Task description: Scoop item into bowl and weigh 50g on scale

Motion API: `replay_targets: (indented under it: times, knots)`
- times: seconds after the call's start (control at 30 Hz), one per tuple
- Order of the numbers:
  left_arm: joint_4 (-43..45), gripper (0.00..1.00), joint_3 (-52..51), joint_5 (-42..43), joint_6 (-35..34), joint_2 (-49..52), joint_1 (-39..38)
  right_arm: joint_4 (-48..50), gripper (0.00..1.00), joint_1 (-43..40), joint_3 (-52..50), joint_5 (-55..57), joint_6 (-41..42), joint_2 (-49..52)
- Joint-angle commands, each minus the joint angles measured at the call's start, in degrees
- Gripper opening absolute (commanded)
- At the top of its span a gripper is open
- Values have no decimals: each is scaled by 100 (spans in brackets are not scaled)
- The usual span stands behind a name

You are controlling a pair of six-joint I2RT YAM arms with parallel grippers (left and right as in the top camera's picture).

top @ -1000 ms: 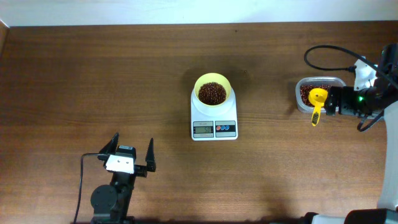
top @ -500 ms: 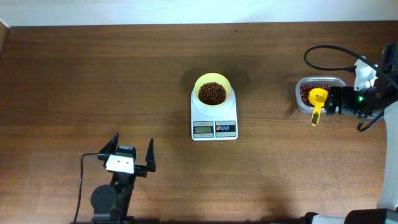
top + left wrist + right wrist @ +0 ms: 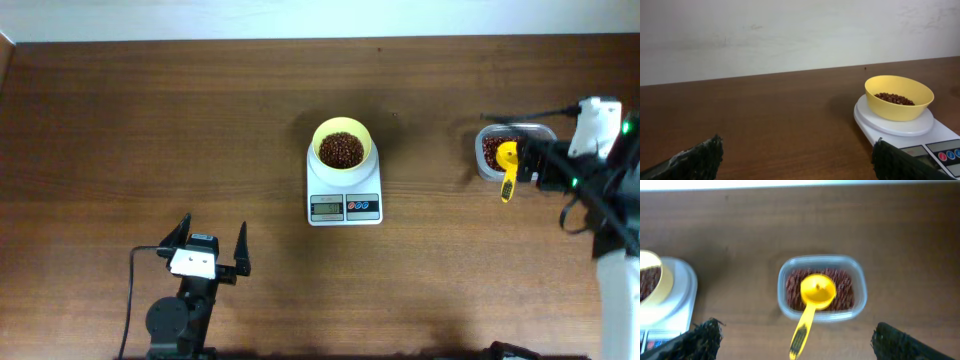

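Round yellow bowl (image 3: 343, 132) of granular red-brown beans (image 3: 341, 150) sits on the white scale (image 3: 345, 190); left tool (image 3: 214, 222) and right tool (image 3: 797, 330) gape empty.

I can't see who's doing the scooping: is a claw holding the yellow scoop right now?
No, the scoop rests in the tub of beans, with the right claw open and off it.
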Motion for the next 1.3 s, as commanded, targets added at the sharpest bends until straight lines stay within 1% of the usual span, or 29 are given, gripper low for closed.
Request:
replay_targets:
  times: [0.0,0.03,0.1,0.17,0.23,0.3,0.37,0.5,0.53,0.6,0.73,0.8,0.87,1.27]
  knots:
    - [0,99,-31,61,109,-33,42,782,99,-2,-1104,-247,151,-931]
    - [0,99,-31,59,109,-33,42,1082,99,-2,-1401,-247,299,-1165]
    - [0,99,-31,61,109,-33,42,2020,99,2,-2227,-245,772,-1735]
    - [2,99,-31,59,109,-33,42,3442,99,120,-3287,-245,1113,-2380]
    - [0,99,-31,59,111,-33,42,4878,99,315,-4284,-238,1110,-2940]
    - [2,99,-31,59,111,-33,42,5810,99,444,-5036,-214,1108,-3434]
    - [2,99,-31,59,109,-33,42,6205,98,525,-5576,-146,1108,-3912]
    - [2,99,-31,59,109,-33,42,6231,99,785,-6387,341,1104,-4881]
    - [2,99,-31,61,109,-33,42,6081,99,866,-6507,461,1093,-5132]
    - [2,99,-31,61,109,-33,42,5530,99,1008,-6511,640,907,-5534]
    - [2,99,-31,61,109,-33,42,4546,99,1196,-6511,1152,896,-6098]
    - [2,99,-31,61,109,-33,42,3875,99,1362,-6511,1370,896,-6509]
    - [2,99,-31,59,109,-33,42,3729,99,1416,-6511,1440,896,-6489]
    - [2,99,-31,59,111,-33,42,3722,99,1416,-6511,1438,890,-6489]
